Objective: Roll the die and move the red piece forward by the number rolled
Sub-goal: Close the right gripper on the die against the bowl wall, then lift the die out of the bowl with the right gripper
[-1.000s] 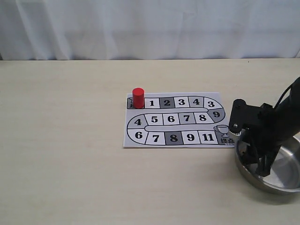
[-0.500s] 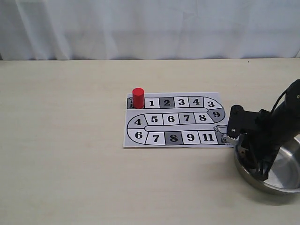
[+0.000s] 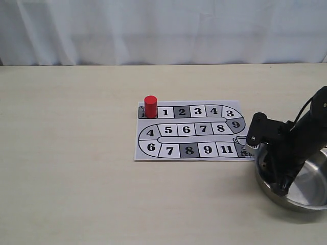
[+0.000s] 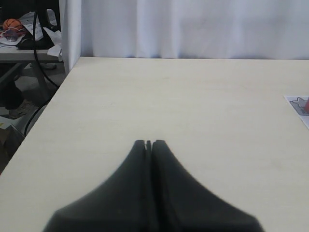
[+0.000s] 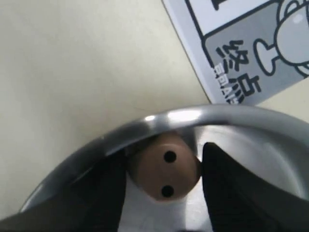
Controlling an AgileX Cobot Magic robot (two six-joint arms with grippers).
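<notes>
The die [image 5: 164, 171] is clamped by the right tool [image 5: 163, 153], low inside the steel bowl [image 5: 178, 117] beside the board [image 3: 189, 131]. The left tool [image 4: 148, 143] is held together above the tabletop [image 4: 169, 96]. The red piece [image 3: 150, 106] is seen upright on the square just before 1.

The die [image 5: 164, 171], a tan, round-cornered cube showing a face with two black pips, lies inside a steel bowl [image 5: 169, 117] against its wall, near the worktop's right edge toward the front right corner. The right end effector [image 5: 163, 162] flanks it closely; it is gripped. The red piece [image 3: 150, 106], a glossy cylinder, stands upright on the board's [image 3: 139, 154] first square beside square 1, around mid-worktop.
</notes>
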